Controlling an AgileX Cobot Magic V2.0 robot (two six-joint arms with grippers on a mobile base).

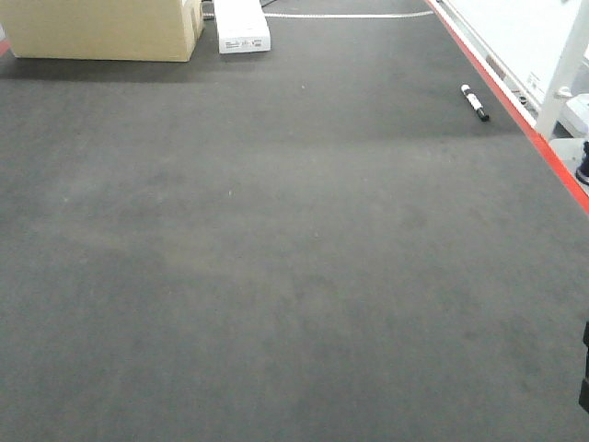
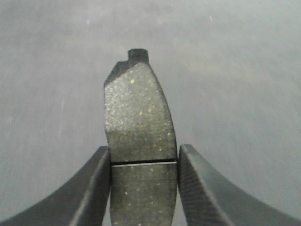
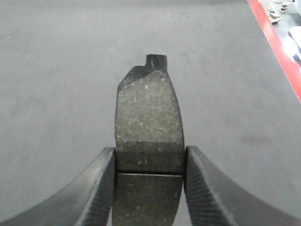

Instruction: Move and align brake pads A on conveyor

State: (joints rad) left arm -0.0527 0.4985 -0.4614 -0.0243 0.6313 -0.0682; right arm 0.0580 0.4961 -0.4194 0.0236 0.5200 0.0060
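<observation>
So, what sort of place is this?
Likely a factory or workshop line: a wide dark conveyor with a red frame edge, one brake pad in the left tool, a second brake pad in the right tool.

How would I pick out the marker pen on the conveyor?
Start at the wide dark conveyor belt and follow its red frame edge on the right toward the far end. Just inside that edge lies the marker pen, a slim black-and-white stick, far smaller than the cardboard box and white box at the far left.
</observation>
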